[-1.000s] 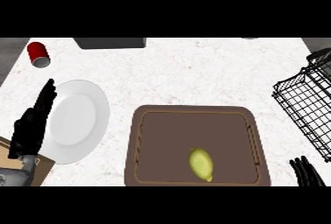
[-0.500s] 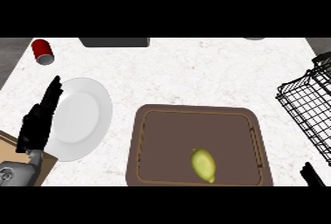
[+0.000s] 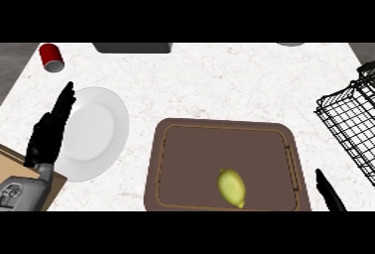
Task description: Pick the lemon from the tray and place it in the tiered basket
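- While the small yellow-green lemon (image 3: 232, 187) lies untouched near the front edge of the dark brown rectangular tray (image 3: 165, 163), toward its right half, neither hand has hold of anything.
- Straight black fingers mark the left hand (image 3: 50, 134), which rests open along the left edge of the counter, overlapping the rim of the round white plate (image 3: 99, 130); it looks parked out of the way rather than working.
- Only a sliver of the right hand (image 3: 329, 194) shows at the counter's front edge, just right of the tray; what shows looks like straight fingers holding nothing, and its nearness to the lemon suggests it is the one meant to make the pick.
- Waiting at the counter's right edge, the black wire tiered basket (image 3: 350, 126) stands well apart from the lemon, so the carry looks like a lift and a swing to the right.
- At the back-left corner sits a small red cylindrical cup (image 3: 51, 56), away from the likely path.
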Available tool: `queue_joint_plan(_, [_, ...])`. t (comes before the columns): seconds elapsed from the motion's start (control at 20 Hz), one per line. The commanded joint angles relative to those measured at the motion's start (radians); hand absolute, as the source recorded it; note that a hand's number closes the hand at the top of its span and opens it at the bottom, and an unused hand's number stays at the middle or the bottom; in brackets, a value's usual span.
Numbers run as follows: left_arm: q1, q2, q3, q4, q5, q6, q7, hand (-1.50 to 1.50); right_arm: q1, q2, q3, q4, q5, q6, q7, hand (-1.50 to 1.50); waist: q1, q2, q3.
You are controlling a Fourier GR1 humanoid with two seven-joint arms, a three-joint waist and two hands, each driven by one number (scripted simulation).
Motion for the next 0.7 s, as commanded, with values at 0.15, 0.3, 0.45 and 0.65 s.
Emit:
queue_joint_plan(0.15, [-0.073,-0.013,0.054,0.043,-0.020,-0.032,0.042,0.00,-0.163,0.022,0.001,0.027,0.088,0.082,0.262,-1.50,-0.004,0.000,0.001])
queue_joint_plan(0.3, [0.013,-0.050,0.038,-0.037,-0.058,-0.033,0.037,0.00,-0.166,0.069,0.061,0.054,0.145,0.077,0.256,-1.50,-0.003,-0.003,0.002])
queue_joint_plan(0.45, [0.087,-0.035,0.071,-0.040,-0.042,-0.071,-0.034,0.00,-0.175,0.135,0.166,0.103,0.279,0.029,0.285,-1.50,0.001,-0.003,0.001])
queue_joint_plan(0.65, [0.077,-0.048,0.093,-0.100,-0.059,-0.076,0.029,0.00,-0.149,0.139,0.193,0.134,0.344,0.005,0.252,-1.50,-0.001,-0.004,0.002])
